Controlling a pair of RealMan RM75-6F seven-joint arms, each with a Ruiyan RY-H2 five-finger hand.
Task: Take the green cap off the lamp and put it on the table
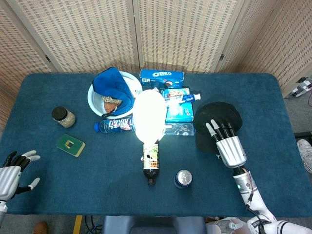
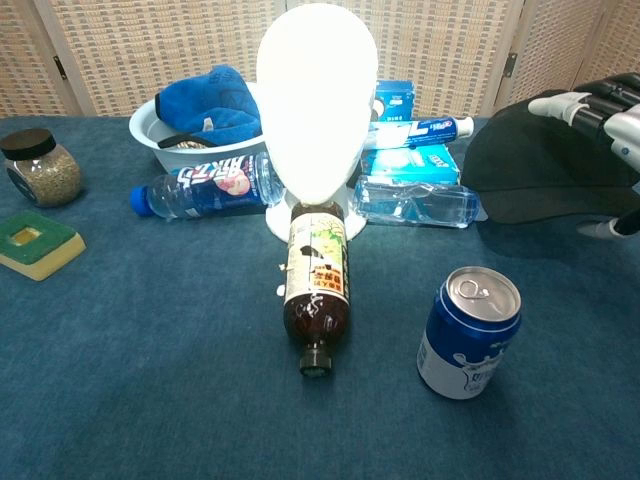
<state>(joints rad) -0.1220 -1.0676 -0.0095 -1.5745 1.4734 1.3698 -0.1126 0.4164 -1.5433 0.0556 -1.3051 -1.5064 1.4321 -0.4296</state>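
My right hand (image 1: 228, 142): it lay on top of the cap (image 1: 218, 123), palm down, the fingers stretched forward over the crown and a little apart; from the chest view the fingertips (image 2: 566, 103) showed over the far edge of the cap, and the hand was holding it.
My left hand (image 1: 10, 169): it hung at the near left corner of the table (image 1: 273, 87), holding nothing, its fingers apart.
Cap: dark, nearly black in both views, it was held up off the blue cloth by my right hand at the right, well apart from the lamp (image 1: 149, 115) and just beside the clear bottle (image 2: 415, 203) lying on its side.
Lamp: lit and glaring white, upright in the middle of the table, bare of any cover.
Brown bottle (image 1: 151, 163): it lay on its side in front of the lamp, neck toward me.
Can (image 2: 469, 331): blue, upright, near the front, between the brown bottle and my right hand.
Blue-labelled bottle (image 2: 203, 185): on its side, left of the lamp's base.
Bowl (image 1: 92, 100): white, behind the lamp to the left, a blue cloth (image 1: 113, 86) heaped in it.
Biscuit box (image 1: 162, 77): blue, at the back, with other packets in front of it.
Jar (image 1: 63, 116): at the left, upright.
Green sponge (image 1: 70, 145): near the jar, closer to me.
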